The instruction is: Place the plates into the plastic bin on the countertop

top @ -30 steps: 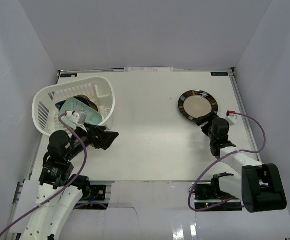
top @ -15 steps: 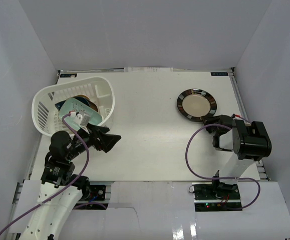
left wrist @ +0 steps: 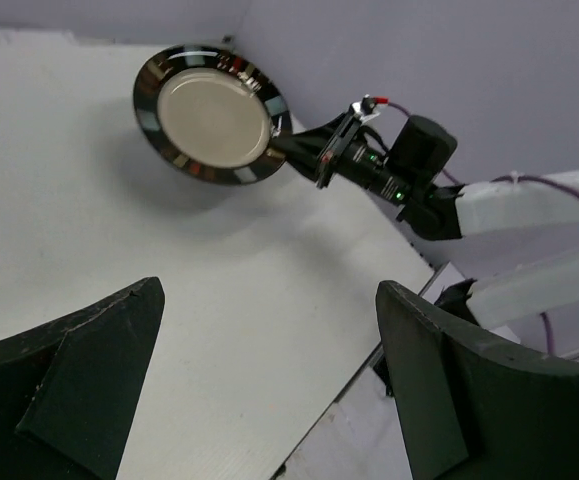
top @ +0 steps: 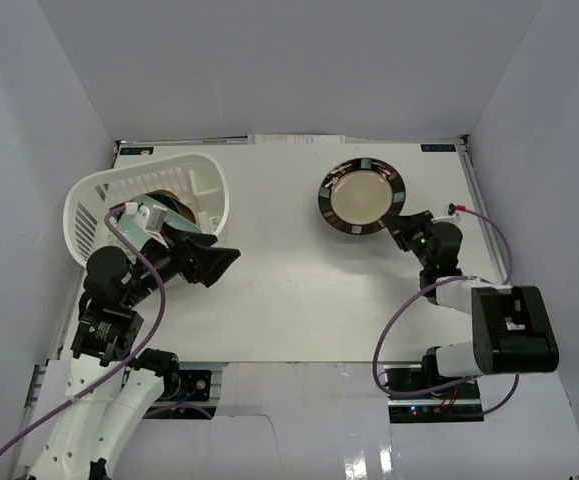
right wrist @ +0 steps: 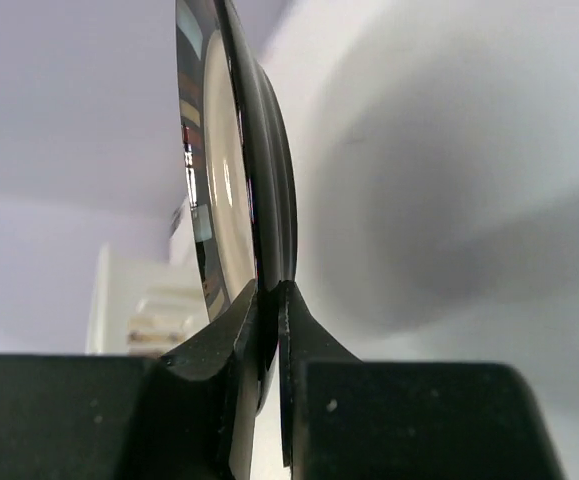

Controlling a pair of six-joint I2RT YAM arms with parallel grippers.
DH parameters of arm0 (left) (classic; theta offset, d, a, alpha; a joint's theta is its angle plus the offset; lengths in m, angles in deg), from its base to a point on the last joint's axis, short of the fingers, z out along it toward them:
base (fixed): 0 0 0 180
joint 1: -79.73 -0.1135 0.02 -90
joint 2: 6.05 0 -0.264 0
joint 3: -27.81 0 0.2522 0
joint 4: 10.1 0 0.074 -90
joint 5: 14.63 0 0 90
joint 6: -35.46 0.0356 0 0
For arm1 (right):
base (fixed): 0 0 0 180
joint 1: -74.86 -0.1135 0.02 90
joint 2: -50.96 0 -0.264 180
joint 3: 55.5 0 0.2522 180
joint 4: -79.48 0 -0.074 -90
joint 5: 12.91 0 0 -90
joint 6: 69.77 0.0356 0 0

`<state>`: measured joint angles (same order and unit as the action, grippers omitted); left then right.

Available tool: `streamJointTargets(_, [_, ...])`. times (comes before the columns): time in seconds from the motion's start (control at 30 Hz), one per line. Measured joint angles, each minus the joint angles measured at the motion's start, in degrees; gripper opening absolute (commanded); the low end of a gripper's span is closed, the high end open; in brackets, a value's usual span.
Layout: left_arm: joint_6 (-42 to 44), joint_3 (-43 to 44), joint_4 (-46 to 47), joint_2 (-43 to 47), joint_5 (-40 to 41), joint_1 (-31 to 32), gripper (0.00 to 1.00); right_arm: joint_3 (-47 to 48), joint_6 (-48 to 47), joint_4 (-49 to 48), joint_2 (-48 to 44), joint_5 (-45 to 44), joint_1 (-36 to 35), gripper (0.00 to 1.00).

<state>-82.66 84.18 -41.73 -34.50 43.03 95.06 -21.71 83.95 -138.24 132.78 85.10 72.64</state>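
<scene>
Plate [top: 361, 196] is round, glossy black-rimmed, beige-centred, pinched edgewise by right fingers [right wrist: 219, 340].

Our left arm is raised high, elbow bent, and its left gripper [top: 219, 263] points rightward with the fingers spread wide. Our right arm reaches forward, wrist seemingly rolled sideways, and the right gripper [top: 397, 224] is pinched on the black-rimmed plate [top: 359, 197].

A flat white worktop [top: 289, 300] sits boxed in by plain white walls [top: 289, 70] under soft, even light.
</scene>
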Motion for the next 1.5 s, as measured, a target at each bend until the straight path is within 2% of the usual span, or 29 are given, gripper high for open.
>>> streamJointTargets(0.13, [-1.8, 8.5, 2.3, -1.9, -0.4, 0.0, 0.98, 8.2, -4.9, 5.2, -6.2, 2.4, -9.1, 0.08])
streamJointTargets(0.3, [-2.8, 14.9, 4.5, 0.3, -0.7, 0.0, 0.98, 22.1, -9.6, 8.3, -3.5, 4.2, -22.0, 0.08])
streamJointTargets(0.5, [-2.8, 15.6, 3.7, 1.7, 0.0, 0.0, 0.98, 44.1, -14.4, 14.4, 12.0, 6.5, -36.0, 0.08])
streamJointTargets(0.67, [-2.0, 15.8, 0.9, 1.7, 1.3, 0.0, 0.98, 62.1, -18.9, 23.1, 26.9, 6.5, -43.7, 0.08])
streamJointTargets(0.87, [-1.0, 16.2, -0.7, 1.7, 2.4, 0.0, 0.98, 82.2, -24.2, 37.1, 41.9, 3.8, -48.9, 0.08])
streamJointTargets(1.0, [-0.6, 16.2, -1.5, 1.7, 2.9, 0.0, 0.98, 90.9, -26.0, 43.5, 48.5, 2.1, -50.1, 0.09])
streamJointTargets(1.03, [-0.4, 16.2, -1.6, 1.7, 3.0, 0.0, 0.98, 92.5, -26.1, 44.4, 49.8, 1.7, -50.2, 0.11])
streamJointTargets(1.1, [-0.2, 16.2, -1.6, 1.7, 3.2, 0.0, 0.98, 94.7, -25.9, 45.0, 51.2, 1.6, -50.5, 0.23])
streamJointTargets(1.13, [-0.1, 16.2, -1.7, 1.7, 3.3, 0.0, 0.98, 95.3, -25.8, 45.0, 51.5, 1.2, -50.6, 0.31])
streamJointTargets(1.17, [0.0, 16.1, -1.8, 1.7, 3.4, 0.0, 0.98, 95.7, -25.6, 44.9, 51.6, 0.9, -50.7, 0.45])
streamJointTargets(1.23, [0.2, 16.1, -2.0, 1.7, 3.6, 0.0, 0.98, 96.0, -25.2, 43.8, 51.6, 0.5, -50.7, 0.56])
streamJointTargets(1.27, [0.3, 16.0, -2.3, 1.7, 3.8, 0.0, 0.98, 96.0, -25.1, 43.0, 51.6, 0.2, -50.7, 0.67])
streamJointTargets(1.4, [0.9, 16.0, -3.4, 1.7, 5.0, 0.0, 0.98, 95.5, -25.4, 40.3, 50.8, -1.3, -50.9, 0.94])
streamJointTargets(1.43, [1.0, 16.1, -3.8, 1.6, 5.4, 0.0, 0.98, 95.2, -25.9, 40.0, 50.2, -1.8, -51.1, 0.98])
streamJointTargets(1.47, [1.2, 16.2, -4.4, 1.6, 5.9, 0.0, 0.98, 94.5, -26.5, 39.7, 49.4, -2.4, -51.1, 0.92])
streamJointTargets(1.5, [1.4, 16.4, -5.0, 1.4, 6.5, 0.0, 0.98, 93.7, -27.1, 39.7, 48.4, -3.2, -51.2, 0.9])
